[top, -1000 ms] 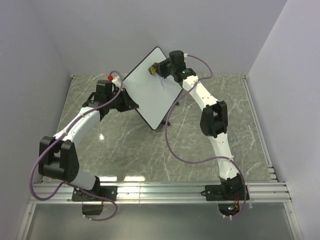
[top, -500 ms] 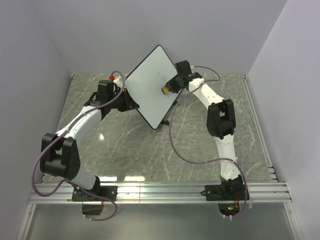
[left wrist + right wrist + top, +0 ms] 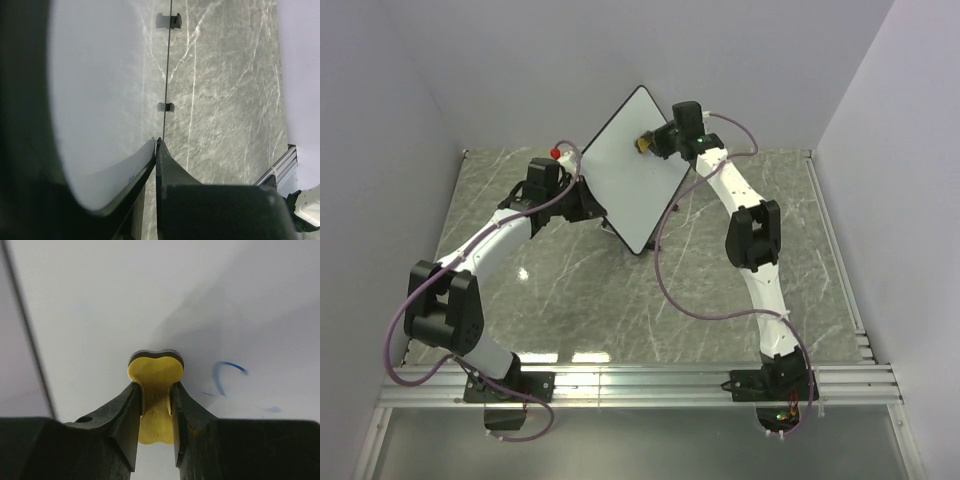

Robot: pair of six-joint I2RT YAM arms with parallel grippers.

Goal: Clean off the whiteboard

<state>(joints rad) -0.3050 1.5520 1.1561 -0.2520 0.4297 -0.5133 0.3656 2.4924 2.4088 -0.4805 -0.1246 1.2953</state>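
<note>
Marble table (image 3: 570, 300) — left fingers (image 3: 172, 172) clamp whiteboard (image 3: 630, 170) edge; right arm (image 3: 720, 185) outstretched, clamping yellow block (image 3: 155, 372).

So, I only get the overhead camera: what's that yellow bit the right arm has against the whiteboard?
Observer: A yellow eraser block, clamped in the right gripper, its dark-edged tip against the whiteboard.
Visitor: Is the board clean, then?
Observer: No. The right wrist camera shows a curved blue mark to the eraser's right in that view.
Visitor: And what holds the board up?
Observer: The left wrist camera shows the left gripper shut on its thin black edge.
</note>
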